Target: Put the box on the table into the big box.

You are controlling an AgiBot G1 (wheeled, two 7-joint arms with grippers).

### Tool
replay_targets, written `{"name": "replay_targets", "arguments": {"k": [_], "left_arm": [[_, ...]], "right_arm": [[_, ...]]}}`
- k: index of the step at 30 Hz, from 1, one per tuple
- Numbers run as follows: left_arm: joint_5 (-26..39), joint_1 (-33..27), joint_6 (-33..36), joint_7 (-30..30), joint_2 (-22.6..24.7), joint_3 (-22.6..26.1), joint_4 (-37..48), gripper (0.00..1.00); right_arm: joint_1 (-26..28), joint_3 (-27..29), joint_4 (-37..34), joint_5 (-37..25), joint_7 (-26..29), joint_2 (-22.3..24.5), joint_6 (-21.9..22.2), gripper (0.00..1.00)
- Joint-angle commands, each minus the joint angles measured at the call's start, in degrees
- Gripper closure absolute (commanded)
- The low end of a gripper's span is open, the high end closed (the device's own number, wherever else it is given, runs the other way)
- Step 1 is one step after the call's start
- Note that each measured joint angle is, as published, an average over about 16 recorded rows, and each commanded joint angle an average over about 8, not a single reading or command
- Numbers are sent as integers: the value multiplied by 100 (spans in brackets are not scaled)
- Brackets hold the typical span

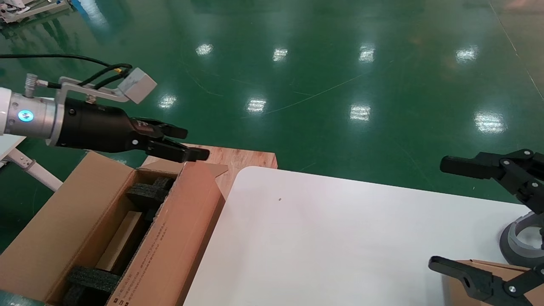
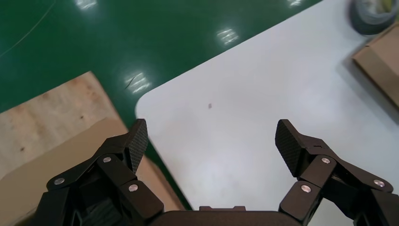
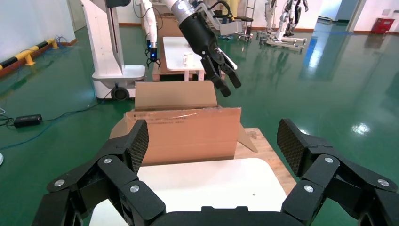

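Box [image 1: 480, 272] at head view's lower right on table [image 1: 318, 238], mostly cut off, orientation unclear. Right gripper [image 1: 437, 212] spread above it; left gripper [image 1: 191, 146] apart over big box [image 1: 55, 229], lower left, long axis running diagonally.

White table [image 1: 340, 238], rounded corners: small brown box [image 1: 488, 267] and grey tape roll [image 1: 516, 242] at its right edge, close together.

The big box [image 1: 127, 238] stands left of the table [image 1: 323, 238].
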Motion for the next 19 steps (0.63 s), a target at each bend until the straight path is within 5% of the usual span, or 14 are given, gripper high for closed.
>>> {"name": "replay_targets", "arguments": {"k": [1,19], "left_arm": [[-39,100,22,57,18,-118,-53,0],[-383,954,210,549,168,-1128,-508,0]], "right_arm": [[0,0,0,0,0,0,0,0],[0,0,0,0,0,0,0,0]]}}
